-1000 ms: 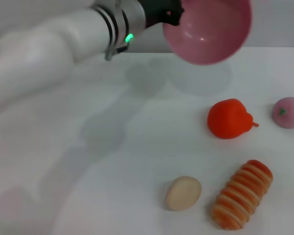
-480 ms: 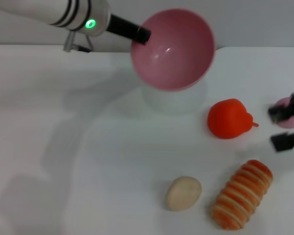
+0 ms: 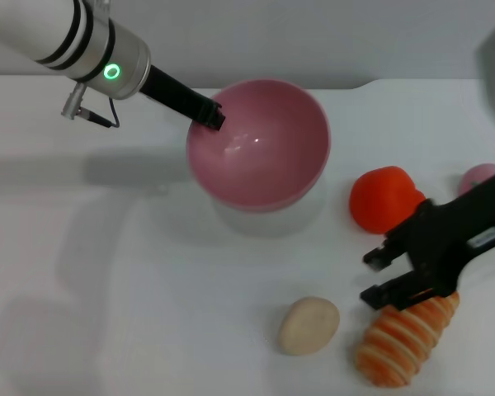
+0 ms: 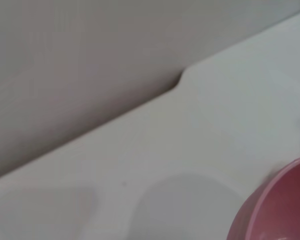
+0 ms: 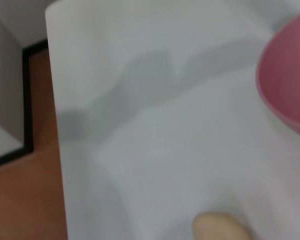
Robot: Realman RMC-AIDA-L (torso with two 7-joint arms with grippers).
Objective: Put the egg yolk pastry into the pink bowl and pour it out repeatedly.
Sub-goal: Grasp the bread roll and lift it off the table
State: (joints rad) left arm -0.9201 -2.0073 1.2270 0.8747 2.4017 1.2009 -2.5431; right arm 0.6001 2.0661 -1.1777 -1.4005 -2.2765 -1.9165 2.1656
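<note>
Pink bowl lower (right hand nearer)

- left arm: white tube, black rings near the wrist, little green ring light, thin grey cable looping underneath
- left gripper and right gripper: matte black fingers

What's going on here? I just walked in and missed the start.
The left gripper holds the pink bowl by its rim, low over the white table, with nothing inside it. The right gripper is open, reaching toward the striped bread roll, which lies on the table beside an egg yolk pastry.
</note>
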